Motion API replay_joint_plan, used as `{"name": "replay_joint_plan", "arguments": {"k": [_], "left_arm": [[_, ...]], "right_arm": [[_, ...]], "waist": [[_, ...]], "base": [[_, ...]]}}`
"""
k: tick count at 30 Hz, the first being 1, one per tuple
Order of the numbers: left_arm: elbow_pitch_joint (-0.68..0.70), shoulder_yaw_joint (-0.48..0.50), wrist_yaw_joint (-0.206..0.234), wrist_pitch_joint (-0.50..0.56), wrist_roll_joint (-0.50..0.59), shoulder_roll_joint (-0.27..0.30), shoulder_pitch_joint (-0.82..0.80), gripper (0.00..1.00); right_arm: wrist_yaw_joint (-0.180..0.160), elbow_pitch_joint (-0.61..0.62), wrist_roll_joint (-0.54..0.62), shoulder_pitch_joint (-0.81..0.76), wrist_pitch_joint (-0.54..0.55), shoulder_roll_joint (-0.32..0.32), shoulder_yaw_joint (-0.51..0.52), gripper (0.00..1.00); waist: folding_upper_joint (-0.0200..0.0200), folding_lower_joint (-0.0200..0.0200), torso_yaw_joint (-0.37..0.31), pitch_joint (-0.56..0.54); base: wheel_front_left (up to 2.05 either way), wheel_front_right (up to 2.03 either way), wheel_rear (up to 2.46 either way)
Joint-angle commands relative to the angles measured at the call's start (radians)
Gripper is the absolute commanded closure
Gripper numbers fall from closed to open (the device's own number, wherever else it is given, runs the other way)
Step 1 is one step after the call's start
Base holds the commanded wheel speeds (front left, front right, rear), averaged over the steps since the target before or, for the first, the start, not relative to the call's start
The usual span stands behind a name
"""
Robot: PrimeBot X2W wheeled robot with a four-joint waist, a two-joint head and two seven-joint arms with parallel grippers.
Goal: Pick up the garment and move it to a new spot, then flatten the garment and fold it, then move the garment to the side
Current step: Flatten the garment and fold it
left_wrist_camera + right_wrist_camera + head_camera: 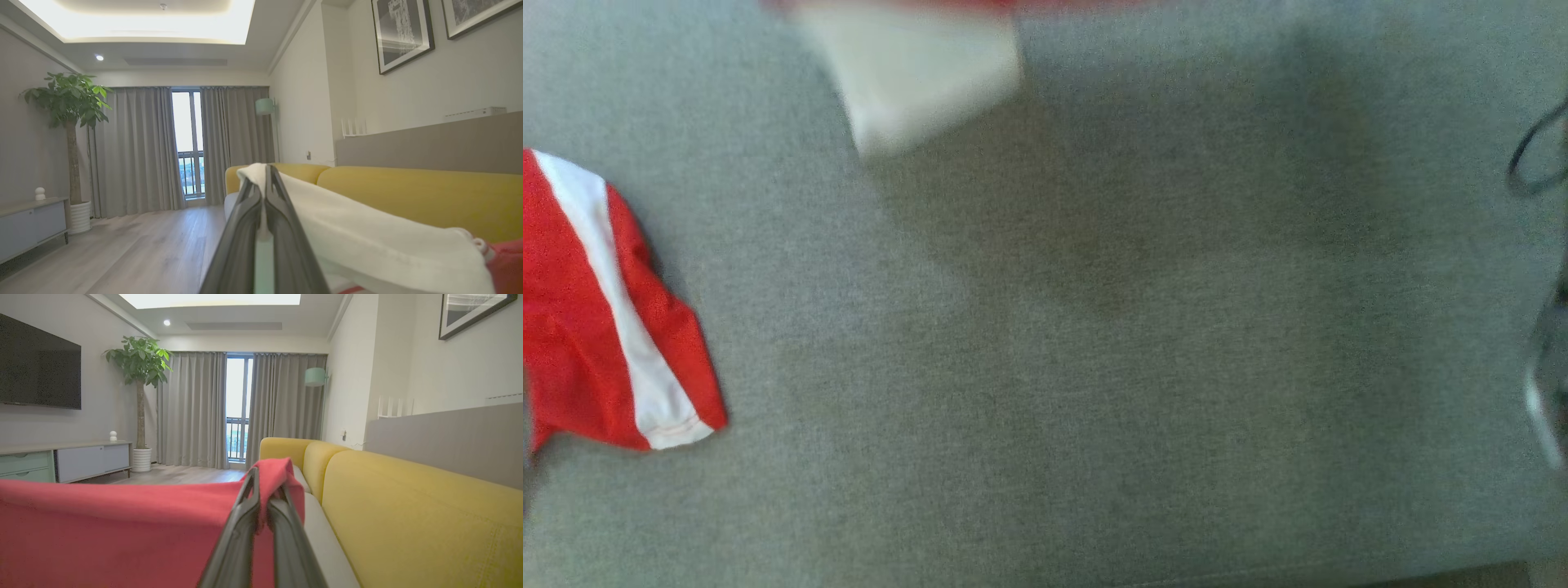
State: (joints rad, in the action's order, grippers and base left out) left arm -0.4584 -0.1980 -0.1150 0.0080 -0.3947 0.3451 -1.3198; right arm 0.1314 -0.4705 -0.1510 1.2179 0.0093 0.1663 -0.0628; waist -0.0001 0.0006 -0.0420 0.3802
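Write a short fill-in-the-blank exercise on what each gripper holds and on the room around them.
1. The left gripper is shut on the ___ part of the garment.
2. The right gripper is shut on the ___ part of it.
3. The sofa backrest is coloured ___.
4. The potted plant stands next to the grey ___.
Missing words: white; red; yellow; curtains.
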Motion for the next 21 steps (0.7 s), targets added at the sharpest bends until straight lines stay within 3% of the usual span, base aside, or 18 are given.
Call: {"name": "replay_joint_plan", "arguments": {"k": [1, 5, 9, 15, 21], "left_arm": [[-0.038, 0.011, -0.006, -0.050, 0.014, 0.059, -0.118, 1.00], [-0.157, -0.031, -0.011, -0.131, 0.025, 0.041, -0.220, 1.00], [-0.246, -0.090, -0.015, -0.189, 0.012, 0.003, -0.217, 1.00], [-0.304, -0.215, -0.015, -0.221, -0.039, -0.030, -0.092, 1.00], [-0.299, -0.378, -0.016, -0.234, -0.132, 0.014, 0.156, 1.00]], "right_arm": [[-0.001, -0.053, 0.034, 0.116, -0.067, -0.015, 0.009, 1.00], [-0.001, -0.212, 0.084, 0.227, -0.170, -0.011, 0.043, 1.00], [-0.001, -0.336, 0.079, 0.224, -0.228, 0.000, 0.092, 1.00], [-0.001, -0.471, 0.072, 0.102, -0.249, 0.032, -0.012, 1.00], [-0.001, -0.596, -0.022, -0.068, -0.213, 0.061, -0.139, 1.00]], "waist": [[0.0001, -0.0006, 0.006, 0.043], [0.0001, -0.0006, 0.032, 0.059], [0.0001, -0.0006, 0.062, 0.062], [0.0001, -0.0006, 0.088, 0.040], [0.0001, -0.0006, 0.094, -0.026]], "base": [[0.00, 0.00, 0.00], [0.00, 0.00, 0.00], [0.00, 0.00, 0.00], [0.00, 0.00, 0.00], [0.00, 0.00, 0.00]]}}
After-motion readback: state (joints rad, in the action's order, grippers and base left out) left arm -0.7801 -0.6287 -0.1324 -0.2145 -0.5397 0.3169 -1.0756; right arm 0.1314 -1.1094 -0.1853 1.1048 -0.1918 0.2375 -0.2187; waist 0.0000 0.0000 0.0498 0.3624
